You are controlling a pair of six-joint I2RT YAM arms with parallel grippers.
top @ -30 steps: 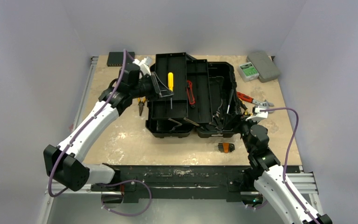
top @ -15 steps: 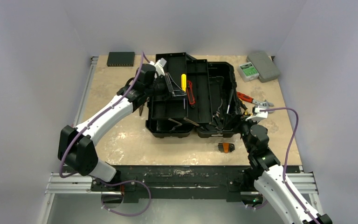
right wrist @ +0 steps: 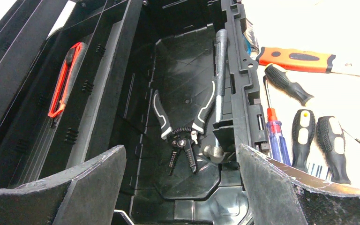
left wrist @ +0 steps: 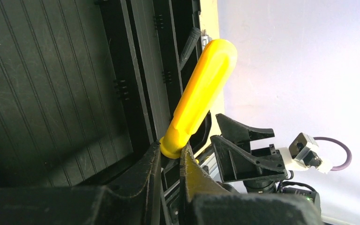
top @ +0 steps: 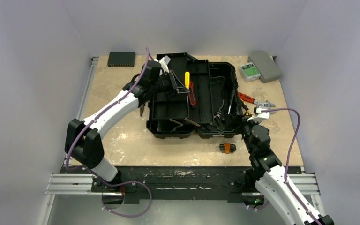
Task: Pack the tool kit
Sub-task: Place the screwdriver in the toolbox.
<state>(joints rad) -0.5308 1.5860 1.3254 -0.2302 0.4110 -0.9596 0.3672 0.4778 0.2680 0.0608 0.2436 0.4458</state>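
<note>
Screwdriver (top: pixel 186 78) (yellow handle) pinched at handle base by left gripper (top: pixel 180 88), jaws narrow; hangs over toolbox (top: pixel 173 132) left half, upper centre of frame. Long axis runs top-to-bottom, handle toward top. Right gripper (top: pixel 258 114) wide, empty, at box's right edge, farther.

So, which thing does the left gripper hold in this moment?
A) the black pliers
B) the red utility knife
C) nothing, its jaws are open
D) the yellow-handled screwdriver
D: the left gripper is shut on the yellow-handled screwdriver, its fingers pinching the lower end of the handle, above the open toolbox.
</note>
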